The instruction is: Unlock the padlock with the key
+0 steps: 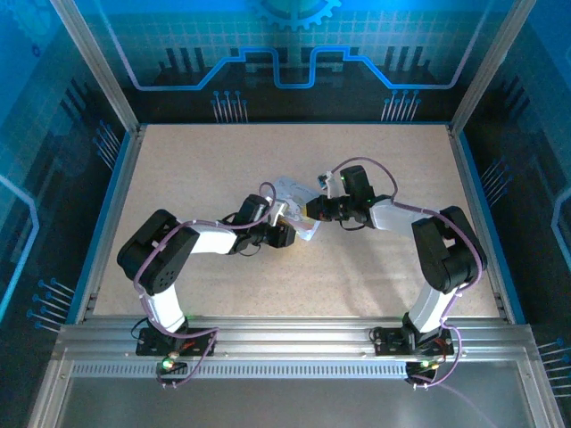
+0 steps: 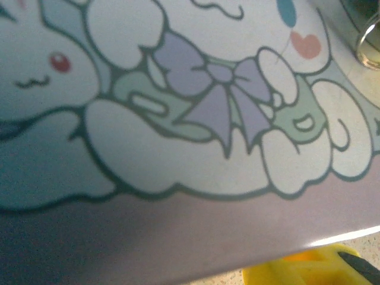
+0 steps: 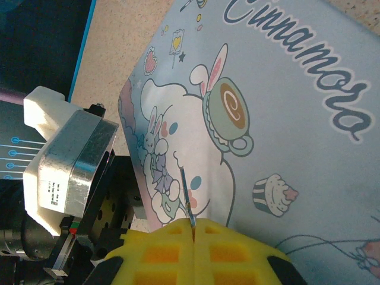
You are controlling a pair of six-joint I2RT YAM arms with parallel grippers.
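My right gripper (image 3: 193, 228) is shut on the key (image 3: 186, 190). Its thin dark blade sticks out from between the yellow pads, over the cartoon lid of the pale tin box (image 3: 279, 119). The tin (image 1: 294, 194) sits mid-table between both grippers. My left gripper (image 1: 284, 223) is at the tin's near-left edge. In the left wrist view the lid (image 2: 196, 119) is very close and one yellow pad (image 2: 309, 270) shows below its edge, so the contact is hidden. A shiny metal ring (image 2: 371, 44) lies at the lid's upper right. I cannot make out the padlock.
The left arm's wrist block (image 3: 71, 172) stands close beside the tin's left edge in the right wrist view. Bare speckled tabletop (image 1: 223, 160) surrounds the tin, bounded by blue side rails and the metal frame at the near edge (image 1: 285, 343).
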